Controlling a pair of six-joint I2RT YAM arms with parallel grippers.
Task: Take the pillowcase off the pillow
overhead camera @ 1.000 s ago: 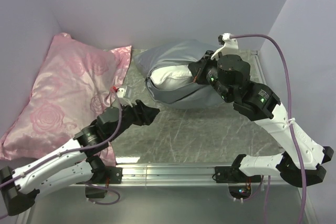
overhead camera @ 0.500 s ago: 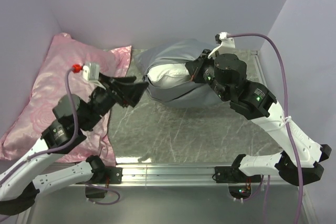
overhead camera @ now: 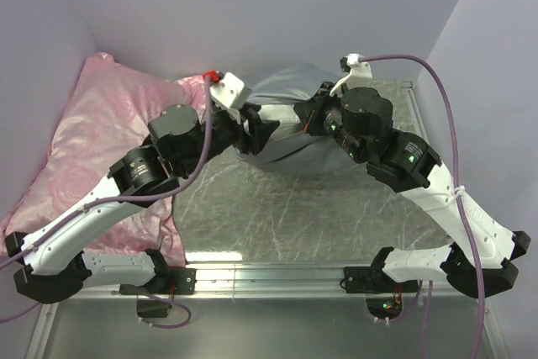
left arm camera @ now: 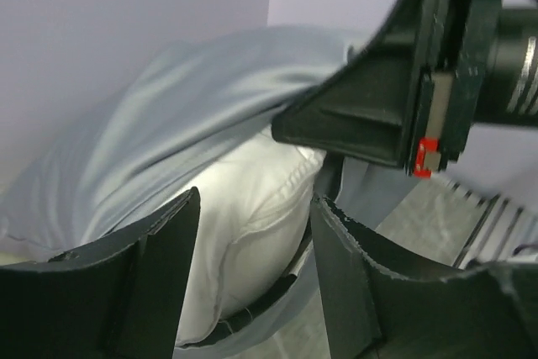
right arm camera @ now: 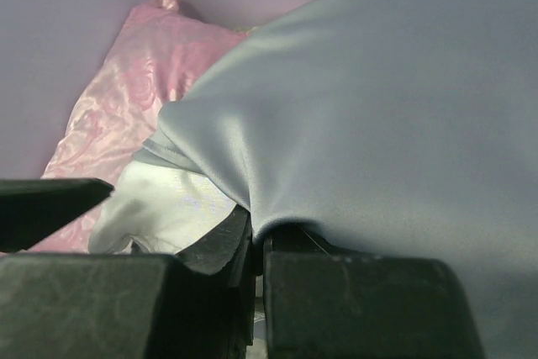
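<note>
The grey-blue pillowcase (overhead camera: 282, 86) lies bunched at the back of the table, still over most of the white pillow (left arm camera: 244, 208). The pillow's bare end pokes out of the case's open mouth toward the left. My right gripper (overhead camera: 304, 115) is shut on a fold of the pillowcase (right arm camera: 378, 115) at the upper edge of that mouth (right arm camera: 256, 226). My left gripper (overhead camera: 262, 130) stands open at the mouth, one finger on either side of the exposed pillow end (left arm camera: 255, 199). In the top view the left gripper hides the pillow's end.
A pink rose-patterned satin pillow (overhead camera: 109, 140) fills the left side against the wall. The grey table surface (overhead camera: 294, 208) stretches from the pillowcase to the metal rail (overhead camera: 269, 275) at the near edge. Purple walls close in the back and both sides.
The left arm swung up from the table's front left to the case's mouth, and its open fingers now straddle the pillow's end. The right gripper kept its hold on the pillowcase and barely moved.
</note>
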